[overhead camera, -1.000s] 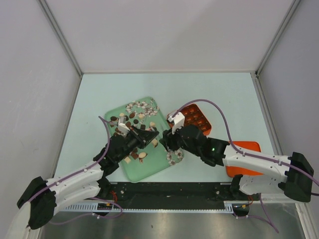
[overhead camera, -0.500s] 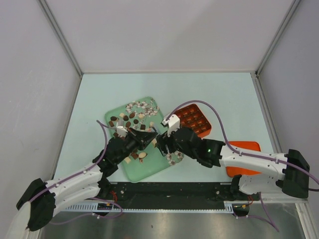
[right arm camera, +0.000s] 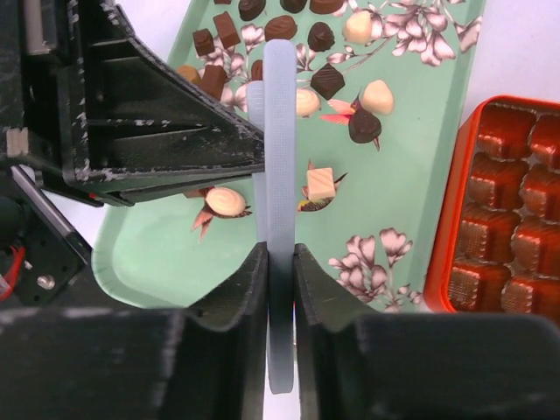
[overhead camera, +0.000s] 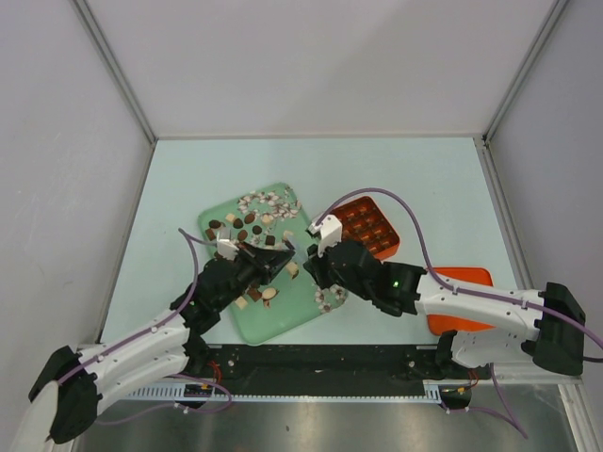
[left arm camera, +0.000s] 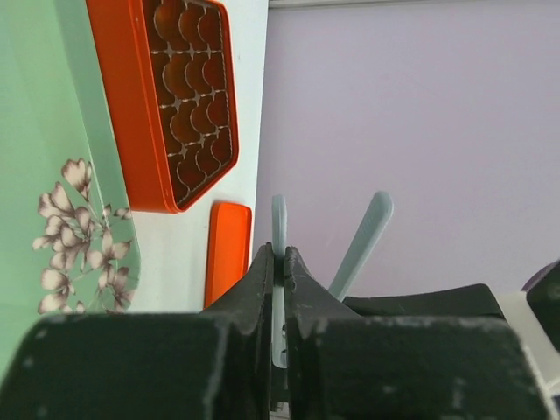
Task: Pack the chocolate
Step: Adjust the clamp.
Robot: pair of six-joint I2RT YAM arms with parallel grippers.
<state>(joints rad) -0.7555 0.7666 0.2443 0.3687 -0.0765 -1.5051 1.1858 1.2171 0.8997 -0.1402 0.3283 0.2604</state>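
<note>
The chocolate [overhead camera: 247, 224] lies scattered on a green flowered tray [overhead camera: 283, 315]: dark, light brown and cream pieces [right arm camera: 328, 83]. Over the tray's right part, both grippers meet on one pair of pale blue tongs [right arm camera: 280, 131]. My left gripper [left arm camera: 281, 254] is shut on one arm of the tongs, and the other arm [left arm camera: 363, 236] splays off to the right. My right gripper [right arm camera: 280, 249] is shut on the tongs lower down. In the top view the left gripper [overhead camera: 281, 256] and right gripper [overhead camera: 309, 260] almost touch. No chocolate sits in the tongs.
An orange box with a grid of cells [overhead camera: 369, 226] stands right of the tray, also seen in the wrist views [left arm camera: 188, 96] [right arm camera: 512, 236]. Its orange lid [overhead camera: 462, 301] lies near the right arm. Grey walls close in the table on three sides.
The right jaws closed on the tongs. The left jaws closed fully on one arm of the tongs. Both wrists shifted slightly over the tray.
</note>
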